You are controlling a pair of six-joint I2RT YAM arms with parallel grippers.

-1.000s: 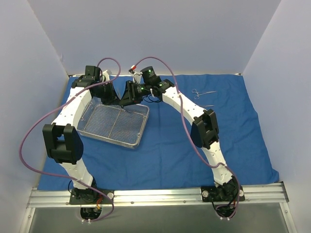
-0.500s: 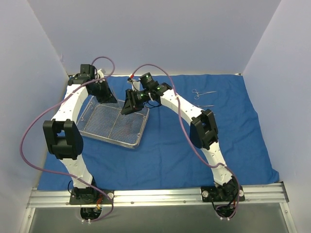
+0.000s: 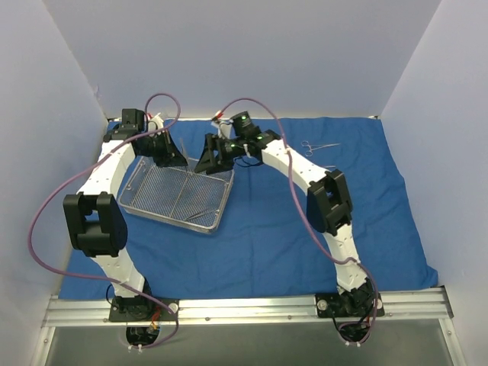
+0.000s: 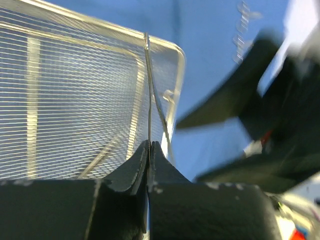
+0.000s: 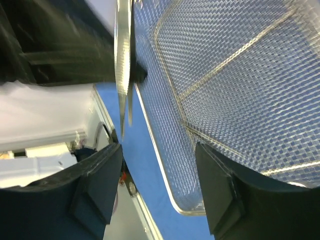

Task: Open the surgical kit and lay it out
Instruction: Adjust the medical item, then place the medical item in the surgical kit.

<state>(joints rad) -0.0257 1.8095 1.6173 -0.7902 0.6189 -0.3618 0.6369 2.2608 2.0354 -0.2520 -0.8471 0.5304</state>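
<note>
The royal-blue cloth (image 3: 267,229) lies spread open over the table. The silver wire-mesh tray (image 3: 221,200) sits on its left part. My left gripper (image 3: 172,155) hangs over the tray's far edge; in the left wrist view it (image 4: 149,144) is shut on a thin steel instrument (image 4: 148,90) that sticks out over the mesh. My right gripper (image 3: 211,161) is over the tray's far right corner, open and empty (image 5: 157,147). The held instrument (image 5: 122,65) shows blurred ahead of its fingers. Two ring-handled instruments (image 3: 319,145) lie on the cloth at the far right.
White walls close in the cloth at the back and on both sides. The arms' purple cables (image 3: 46,206) loop over the left side and over the middle and right. A metal rail (image 3: 244,309) runs along the near edge.
Both grippers shifted slightly near the tray's far edge; the right one dipped toward the tray, then drew back to its far right corner. The tray has barely moved.
</note>
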